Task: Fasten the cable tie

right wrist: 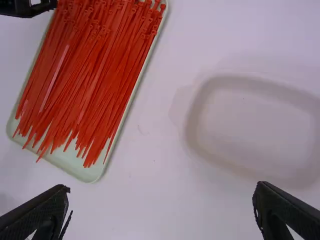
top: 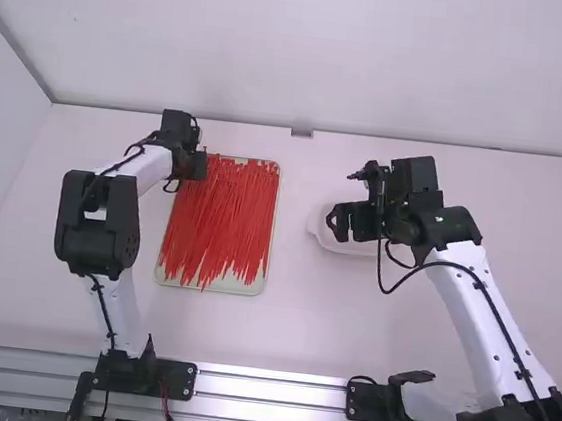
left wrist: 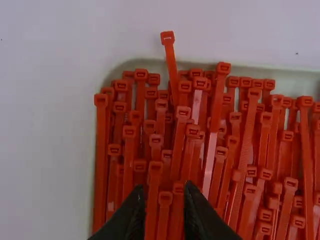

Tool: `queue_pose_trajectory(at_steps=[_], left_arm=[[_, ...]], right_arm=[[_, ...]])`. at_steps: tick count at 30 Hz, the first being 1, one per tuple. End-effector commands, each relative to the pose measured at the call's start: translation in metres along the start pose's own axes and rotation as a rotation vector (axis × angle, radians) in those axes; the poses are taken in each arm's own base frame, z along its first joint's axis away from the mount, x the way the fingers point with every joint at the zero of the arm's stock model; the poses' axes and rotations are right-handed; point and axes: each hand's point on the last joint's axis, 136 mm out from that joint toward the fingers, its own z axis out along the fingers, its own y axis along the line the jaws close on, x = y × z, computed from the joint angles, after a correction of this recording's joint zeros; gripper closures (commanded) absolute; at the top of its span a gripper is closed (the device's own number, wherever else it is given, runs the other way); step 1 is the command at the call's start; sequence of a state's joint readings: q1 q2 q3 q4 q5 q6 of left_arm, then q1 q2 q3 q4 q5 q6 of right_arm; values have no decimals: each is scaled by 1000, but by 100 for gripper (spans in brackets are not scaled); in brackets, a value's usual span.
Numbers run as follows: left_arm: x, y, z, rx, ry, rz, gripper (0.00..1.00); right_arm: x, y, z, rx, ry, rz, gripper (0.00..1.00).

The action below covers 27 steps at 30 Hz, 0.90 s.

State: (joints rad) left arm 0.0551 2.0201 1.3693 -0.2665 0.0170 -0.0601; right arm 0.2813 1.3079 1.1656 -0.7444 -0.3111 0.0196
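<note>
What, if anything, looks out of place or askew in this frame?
One red cable tie pokes past the tray at its corner, with its head lying on the white table. The other ties lie inside the tray. Nothing else stands out.

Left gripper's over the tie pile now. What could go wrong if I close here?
The left gripper straddles several overlapping red plastic cable ties; closing may grab more than one.
One tie's head overhangs the rim of the pale rectangular tray; a tangled lift could drag it onto the white table.
</note>
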Motion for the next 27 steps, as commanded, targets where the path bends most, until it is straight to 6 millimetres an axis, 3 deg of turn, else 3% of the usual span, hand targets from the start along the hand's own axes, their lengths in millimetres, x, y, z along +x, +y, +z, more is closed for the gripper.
queue_pose_trajectory(at_steps=[1, 6, 27], left_arm=[[20, 3, 17, -11, 59, -5, 80], [27, -1, 22, -8, 87, 4, 84], [32, -2, 26, 13, 84, 32, 85]], right_arm=[[-9, 3, -4, -4, -20, -2, 2], [-10, 0, -5, 0, -21, 6, 2], [-4, -1, -1, -1, -9, 8, 2]])
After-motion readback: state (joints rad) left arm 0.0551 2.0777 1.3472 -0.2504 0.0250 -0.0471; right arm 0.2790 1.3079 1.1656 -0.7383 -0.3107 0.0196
